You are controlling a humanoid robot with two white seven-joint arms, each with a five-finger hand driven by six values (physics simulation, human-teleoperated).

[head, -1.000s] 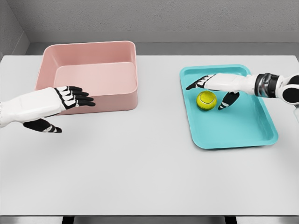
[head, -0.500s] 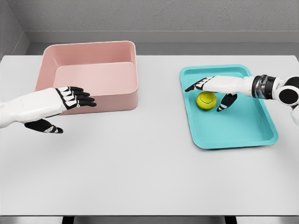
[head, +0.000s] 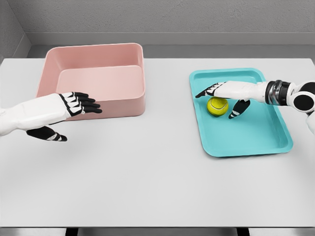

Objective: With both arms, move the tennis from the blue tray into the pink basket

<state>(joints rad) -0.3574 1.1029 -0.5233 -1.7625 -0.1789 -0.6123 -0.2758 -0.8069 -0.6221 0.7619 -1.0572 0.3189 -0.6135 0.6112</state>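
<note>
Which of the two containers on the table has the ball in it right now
The shallow blue tray on the right holds the yellow-green tennis ball; the deep pink basket on the left holds nothing.

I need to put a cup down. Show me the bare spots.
Bare table between basket and tray, and along the whole near edge. Crowded: left robot hand fronts the basket; right robot hand and ball fill the tray's far half.

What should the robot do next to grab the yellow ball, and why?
Probably close the right hand around the tennis ball. The open hand sits right over the ball in the blue tray, fingers on one side and thumb on the other, not yet gripping. The left hand waits open by the pink basket.
</note>
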